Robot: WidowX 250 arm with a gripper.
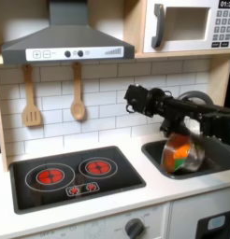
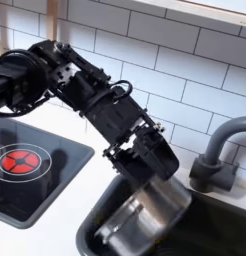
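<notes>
A shiny metal pot (image 1: 189, 159) (image 2: 145, 215) sits tilted in the sink (image 1: 218, 161) (image 2: 230, 225), its mouth turned toward the stove. Something orange (image 1: 179, 152) shows inside it in the first exterior view. My black gripper (image 1: 172, 139) (image 2: 151, 178) reaches down into the sink and sits right at the pot's upper rim, apparently shut on it. The arm stretches across the counter from the second exterior view's left.
A toy stove (image 1: 75, 173) (image 2: 20, 160) with red burners lies beside the sink. A grey faucet (image 2: 220, 150) stands behind the sink. A wooden spatula (image 1: 31, 98) and spoon (image 1: 78, 93) hang on the tiled wall under the hood (image 1: 65, 39). A microwave (image 1: 187, 26) sits above.
</notes>
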